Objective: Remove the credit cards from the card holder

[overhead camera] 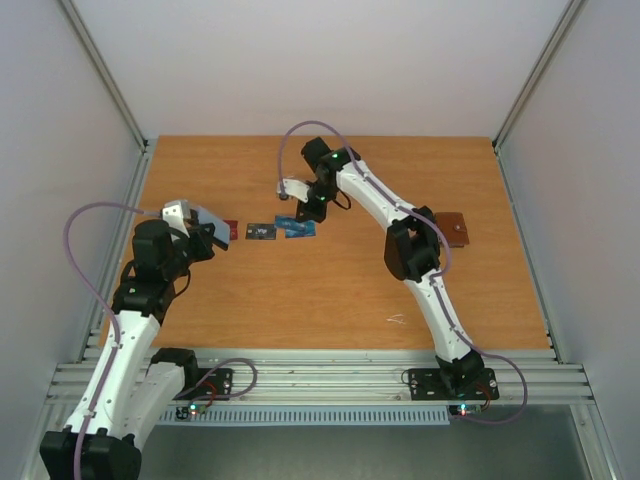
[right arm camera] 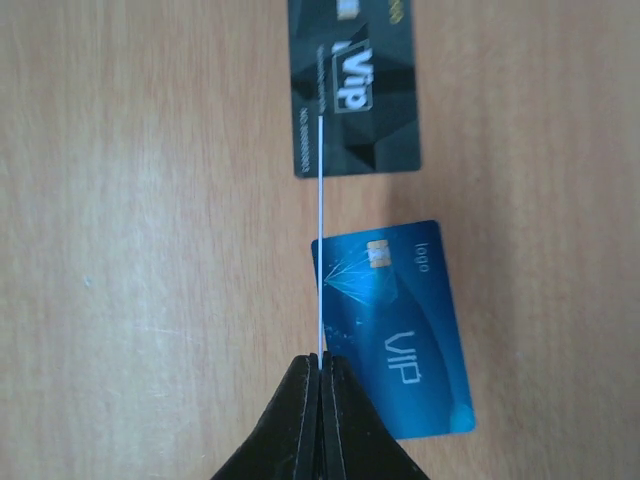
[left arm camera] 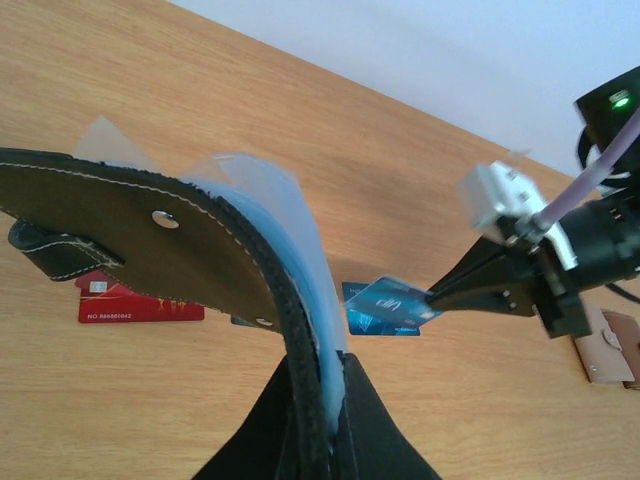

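Observation:
My left gripper [overhead camera: 207, 238] [left arm camera: 322, 358] is shut on the card holder [left arm camera: 150, 235], black outside with pale blue pockets fanned open, and holds it above the table's left side [overhead camera: 208, 222]. My right gripper [overhead camera: 308, 213] [right arm camera: 321, 358] is shut on a blue credit card, edge-on as a thin white line [right arm camera: 320, 230] in its wrist view and tilted just above the table [left arm camera: 395, 297] in the left wrist view. Flat on the table lie a dark red card [overhead camera: 228, 231] [left arm camera: 140, 302], a black card [overhead camera: 261, 231] [right arm camera: 355, 90] and another blue card [overhead camera: 298, 228] [right arm camera: 395, 335].
A brown two-tone wallet-like piece [overhead camera: 452, 228] [left arm camera: 610, 345] lies at the table's right side beside the right arm. Grey walls enclose the wooden table [overhead camera: 330, 290] on three sides.

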Controlling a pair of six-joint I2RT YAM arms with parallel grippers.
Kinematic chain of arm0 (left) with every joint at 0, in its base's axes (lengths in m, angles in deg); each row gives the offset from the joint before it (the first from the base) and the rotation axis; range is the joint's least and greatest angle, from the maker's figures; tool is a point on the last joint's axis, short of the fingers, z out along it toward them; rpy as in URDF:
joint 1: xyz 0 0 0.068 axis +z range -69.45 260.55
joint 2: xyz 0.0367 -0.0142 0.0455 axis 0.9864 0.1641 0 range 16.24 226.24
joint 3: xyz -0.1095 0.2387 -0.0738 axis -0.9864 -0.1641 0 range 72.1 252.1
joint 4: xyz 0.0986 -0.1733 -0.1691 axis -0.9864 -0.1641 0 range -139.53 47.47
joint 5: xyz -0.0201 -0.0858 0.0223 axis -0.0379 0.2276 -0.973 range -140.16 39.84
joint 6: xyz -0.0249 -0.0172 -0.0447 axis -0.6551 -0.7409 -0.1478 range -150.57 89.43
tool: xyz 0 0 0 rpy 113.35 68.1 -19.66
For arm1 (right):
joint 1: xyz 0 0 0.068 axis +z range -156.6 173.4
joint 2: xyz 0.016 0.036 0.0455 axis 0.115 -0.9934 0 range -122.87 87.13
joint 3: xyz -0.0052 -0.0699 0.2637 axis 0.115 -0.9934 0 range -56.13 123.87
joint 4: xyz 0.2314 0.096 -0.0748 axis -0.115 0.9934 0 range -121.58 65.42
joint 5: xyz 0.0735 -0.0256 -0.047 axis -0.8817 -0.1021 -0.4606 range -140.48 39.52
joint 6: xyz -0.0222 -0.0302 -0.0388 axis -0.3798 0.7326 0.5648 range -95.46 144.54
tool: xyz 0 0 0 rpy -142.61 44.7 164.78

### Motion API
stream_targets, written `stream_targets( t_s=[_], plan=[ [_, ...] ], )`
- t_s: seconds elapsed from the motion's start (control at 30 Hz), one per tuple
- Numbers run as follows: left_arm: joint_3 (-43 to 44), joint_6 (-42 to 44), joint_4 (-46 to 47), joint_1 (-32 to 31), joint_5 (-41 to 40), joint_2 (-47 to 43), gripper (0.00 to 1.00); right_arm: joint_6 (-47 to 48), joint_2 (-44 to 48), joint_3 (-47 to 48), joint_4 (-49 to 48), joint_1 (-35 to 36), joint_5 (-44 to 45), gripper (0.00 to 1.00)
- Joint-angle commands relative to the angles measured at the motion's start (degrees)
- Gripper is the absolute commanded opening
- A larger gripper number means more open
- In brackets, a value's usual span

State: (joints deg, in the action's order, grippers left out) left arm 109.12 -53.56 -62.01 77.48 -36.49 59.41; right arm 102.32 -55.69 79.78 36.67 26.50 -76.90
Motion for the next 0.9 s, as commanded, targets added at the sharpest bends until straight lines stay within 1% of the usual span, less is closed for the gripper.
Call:
stream_targets(
  t_s=[0.0,0.1,0.2,0.27,0.4,0.57,0.87],
  plan=[
    [-0.7,1.4,4.3,0.4,0.2,-0.8,0.00,-5.7,6.0,2.2,-0.8,-1.5,-5.5,0.01],
    [-0.6,1.2,4.2,0.3,0.5,-1.1,0.00,1.7,5.0,2.4,4.2,-1.5,-2.9,0.01],
    [-0.5,1.3,3.7,0.3,0.5,-1.4,0.00,5.6,4.5,2.0,7.8,-1.5,0.2,0.01],
    [-0.6,1.4,3.6,0.4,0.5,-1.3,0.00,7.0,4.2,1.0,8.1,-1.4,0.7,0.01],
    [-0.8,0.9,4.3,0.3,0.9,-1.0,0.00,8.1,2.6,0.4,7.1,-0.7,2.6,0.01],
    [-0.6,1.0,4.1,0.3,0.9,-0.7,0.00,7.8,1.0,0.5,5.3,-0.3,2.1,0.01],
    [-0.5,1.1,4.2,0.3,0.7,-0.4,0.00,8.7,-0.5,-1.1,3.6,0.1,4.8,0.01]
  ],
)
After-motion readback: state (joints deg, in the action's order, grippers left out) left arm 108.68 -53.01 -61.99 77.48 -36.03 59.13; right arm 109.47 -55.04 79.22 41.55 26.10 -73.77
